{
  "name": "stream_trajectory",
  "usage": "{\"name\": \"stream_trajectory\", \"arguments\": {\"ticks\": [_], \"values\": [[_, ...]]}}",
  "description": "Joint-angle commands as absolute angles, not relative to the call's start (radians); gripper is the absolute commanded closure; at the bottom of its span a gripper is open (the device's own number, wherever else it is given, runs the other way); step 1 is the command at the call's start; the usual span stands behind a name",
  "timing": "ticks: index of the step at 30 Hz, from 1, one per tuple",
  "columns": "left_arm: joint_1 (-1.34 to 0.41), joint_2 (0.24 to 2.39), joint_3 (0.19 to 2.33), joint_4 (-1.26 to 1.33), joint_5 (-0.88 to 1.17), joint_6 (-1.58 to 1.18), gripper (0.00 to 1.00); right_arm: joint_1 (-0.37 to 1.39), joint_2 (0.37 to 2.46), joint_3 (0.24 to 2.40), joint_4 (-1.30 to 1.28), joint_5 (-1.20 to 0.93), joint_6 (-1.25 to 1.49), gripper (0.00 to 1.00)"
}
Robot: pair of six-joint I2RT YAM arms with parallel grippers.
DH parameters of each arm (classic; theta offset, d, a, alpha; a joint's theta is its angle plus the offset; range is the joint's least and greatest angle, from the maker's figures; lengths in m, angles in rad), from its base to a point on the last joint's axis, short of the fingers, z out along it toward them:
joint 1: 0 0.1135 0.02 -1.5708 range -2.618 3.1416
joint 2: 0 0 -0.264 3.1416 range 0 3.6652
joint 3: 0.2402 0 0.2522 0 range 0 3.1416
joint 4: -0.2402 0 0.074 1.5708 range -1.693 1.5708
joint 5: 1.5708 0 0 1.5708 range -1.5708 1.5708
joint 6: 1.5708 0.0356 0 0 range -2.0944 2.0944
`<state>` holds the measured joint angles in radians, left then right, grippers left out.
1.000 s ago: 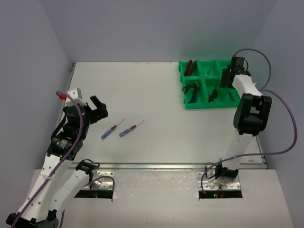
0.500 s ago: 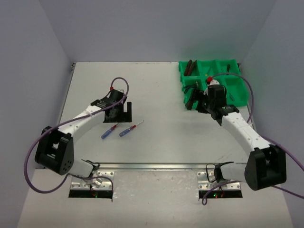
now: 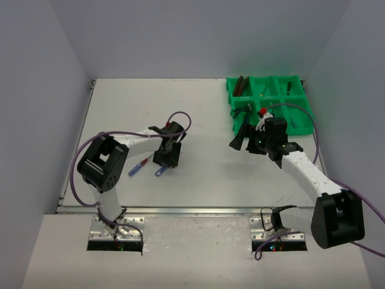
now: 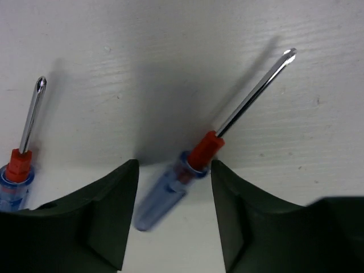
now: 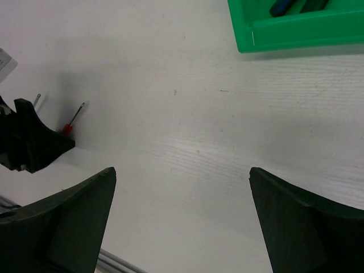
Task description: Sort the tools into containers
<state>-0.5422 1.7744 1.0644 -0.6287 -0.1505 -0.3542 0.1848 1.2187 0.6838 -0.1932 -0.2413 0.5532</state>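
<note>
Two blue-handled screwdrivers with red collars lie on the white table left of centre. One point(image 3: 137, 167) lies free, and its red collar and shaft point(image 4: 24, 149) show at the left edge of the left wrist view. The other point(image 4: 187, 170) lies between the fingers of my left gripper point(image 3: 166, 159), whose jaws stand either side of the handle with a gap on the left. My right gripper point(image 3: 243, 137) hangs wide open and empty over bare table, just in front of the green tray's near left corner. The tray's compartments hold pliers point(image 3: 240, 85) and other tools.
The tray's near corner point(image 5: 296, 25) shows at the top of the right wrist view, and my left gripper point(image 5: 28, 142) at its left edge. A metal rail point(image 3: 192, 209) runs along the table's near edge. Grey walls enclose the left, back and right sides.
My left arm swung in from the left, came down over the right-hand screwdriver, and its jaws narrowed. My right arm left the tray, moved out over the table and opened fully.
</note>
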Motion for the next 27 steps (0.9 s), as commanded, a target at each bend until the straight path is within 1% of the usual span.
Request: {"name": "stream_trajectory", "arguments": {"ticks": [1,2,4,5,7,9,11,14,15,17,21,27], "values": [[-0.578,1.813,1.073,-0.601,-0.203,-0.382,0.54,0.183,1.162,0.668,-0.122,-0.224,0.548,0.01],[-0.585,1.815,1.067,-0.597,-0.207,-0.385,0.59,0.183,1.159,0.663,-0.117,-0.223,0.551,0.01],[-0.588,1.815,1.048,-0.582,-0.212,-0.389,0.78,0.183,1.157,0.654,-0.099,-0.234,0.551,0.01],[-0.589,1.811,1.040,-0.575,-0.213,-0.392,0.90,0.183,1.157,0.649,-0.083,-0.254,0.555,0.01],[-0.594,1.795,1.029,-0.562,-0.219,-0.400,0.98,0.182,1.160,0.630,-0.054,-0.309,0.577,0.01],[-0.601,1.760,1.023,-0.554,-0.221,-0.409,1.00,0.181,1.169,0.617,-0.015,-0.376,0.584,0.01],[-0.603,1.686,1.004,-0.505,-0.184,-0.426,1.00,0.184,1.216,0.616,0.052,-0.537,0.600,0.01],[-0.604,1.600,0.971,-0.414,-0.105,-0.451,1.00,0.184,1.264,0.618,0.134,-0.714,0.640,0.01],[-0.604,1.541,0.949,-0.387,-0.077,-0.478,1.00,0.188,1.284,0.611,0.177,-0.834,0.657,0.01],[-0.604,1.473,0.916,-0.282,-0.009,-0.528,1.00,0.218,1.293,0.596,0.296,-0.925,0.702,0.01],[-0.603,1.370,0.868,-0.134,0.121,-0.657,1.00,0.320,1.300,0.644,0.246,-0.861,0.665,0.02],[-0.606,1.295,0.799,0.122,0.266,-0.788,1.00,0.434,1.318,0.602,0.400,-0.783,0.781,0.13]]}}
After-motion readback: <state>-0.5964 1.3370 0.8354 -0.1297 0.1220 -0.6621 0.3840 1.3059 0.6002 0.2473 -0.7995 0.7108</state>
